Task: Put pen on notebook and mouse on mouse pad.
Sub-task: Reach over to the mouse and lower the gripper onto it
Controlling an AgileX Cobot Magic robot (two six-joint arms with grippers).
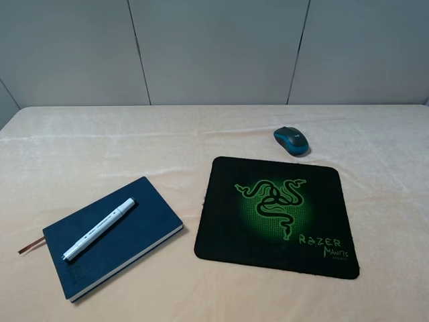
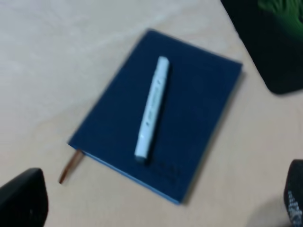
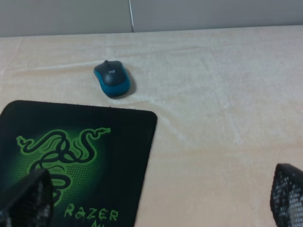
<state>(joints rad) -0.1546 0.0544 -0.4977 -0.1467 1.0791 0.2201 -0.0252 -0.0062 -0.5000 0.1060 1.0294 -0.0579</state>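
**MOUSE TRANSFER PENDING: STATUS AND HAZARDS**

Status.
- Pen [image 1: 99, 229]: lying diagonally across the cover of the notebook [image 1: 149, 213], fully supported, inside every edge. First half of the task judged complete.
- Mouse [image 1: 292, 140]: on the bare tablecloth [image 1: 80, 147], just beyond the far edge of the mouse pad [image 1: 224, 238], near its far right corner. Apparently not touching it.
- Left gripper [image 2: 158, 205]: spread wide, empty, held back on the near side of the notebook.
- Right gripper [image 3: 156, 198]: spread wide, empty, held back on the near side of the pad, well short of the mouse.

Hazards, as judged from this layout.
- Slip at closure. Cause: rounded, smooth shell, or contact too high on the dark top. Grip low across the teal flanks.
- Mouse shoved farther off. Cause: uneven contact on approach. Centre before closing.
- Pad dragged or curled. Cause: snagging its far edge during the carry. Lift clear before crossing.
- Cloth pinched. Cause: descent too deep into the soft, wrinkled cover.
- Pen rolled off the notebook. Cause: a left-arm brush against barrel or cover. Keep that arm clear.
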